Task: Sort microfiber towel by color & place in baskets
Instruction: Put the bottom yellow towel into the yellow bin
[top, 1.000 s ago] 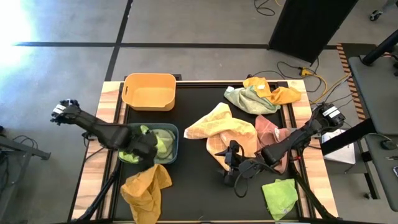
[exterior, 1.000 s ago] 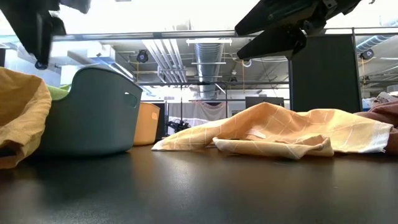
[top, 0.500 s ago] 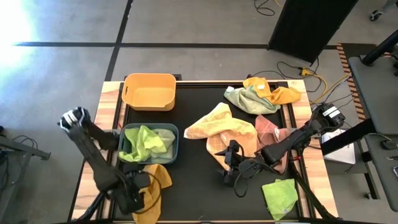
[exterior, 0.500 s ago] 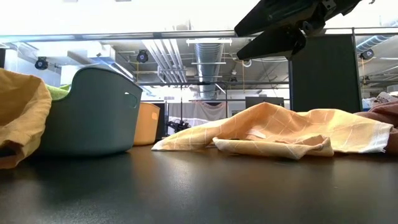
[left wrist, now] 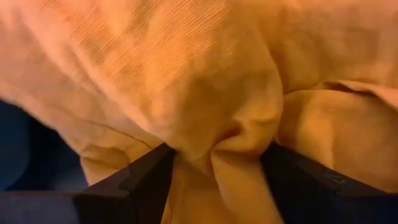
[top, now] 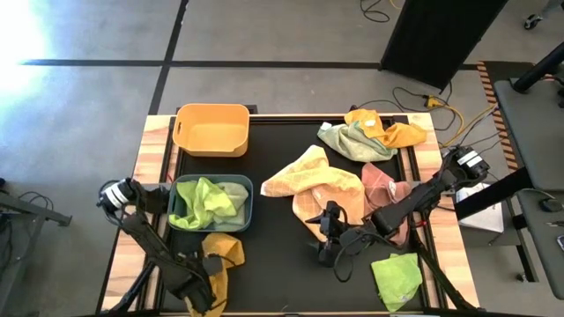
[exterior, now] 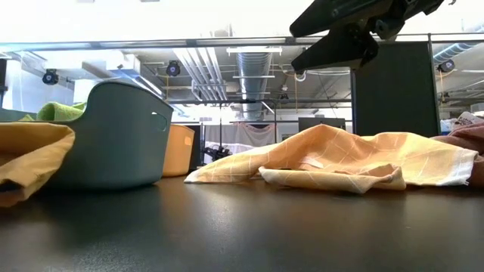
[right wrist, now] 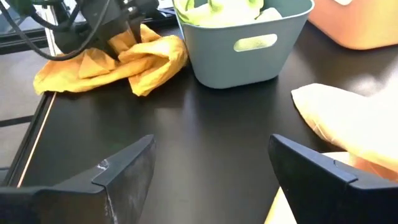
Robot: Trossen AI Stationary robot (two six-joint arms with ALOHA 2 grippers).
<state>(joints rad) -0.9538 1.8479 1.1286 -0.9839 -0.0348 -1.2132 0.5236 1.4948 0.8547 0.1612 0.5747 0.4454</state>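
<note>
An orange towel (top: 222, 251) lies crumpled on the black mat near the front left; it also shows in the low view (exterior: 30, 147). My left gripper (top: 203, 283) is down on it, fingers apart. The dark blue-grey basket (top: 249, 204) holds green towels (top: 207, 201) just beyond it. The yellow-orange basket (top: 211, 129) stands at the far left. My right gripper (top: 324, 242) hangs open and empty mid-table, by a yellow checked towel (top: 308, 180). My left gripper comes at the orange towel from above. Its two fingers (left wrist: 146, 180) stand apart, pushed into the cloth, with a bunched ridge of the towel (left wrist: 217, 149) between them. The towel lies on the mat, slack. In the right wrist view the gripper (right wrist: 124, 34) sits on the towel's top.
A pink towel (top: 383, 189) lies right of the checked one. A green towel (top: 397, 273) lies at the front right. A heap of green and orange towels (top: 370, 132) lies at the far right. Bare mat lies between the blue-grey basket and my right gripper.
My left gripper has gone from above the blue-grey basket toward the table's near edge and down onto the orange towel. The towel's heap, which stood higher in the low view, is now pressed flatter. My right arm has kept still.
</note>
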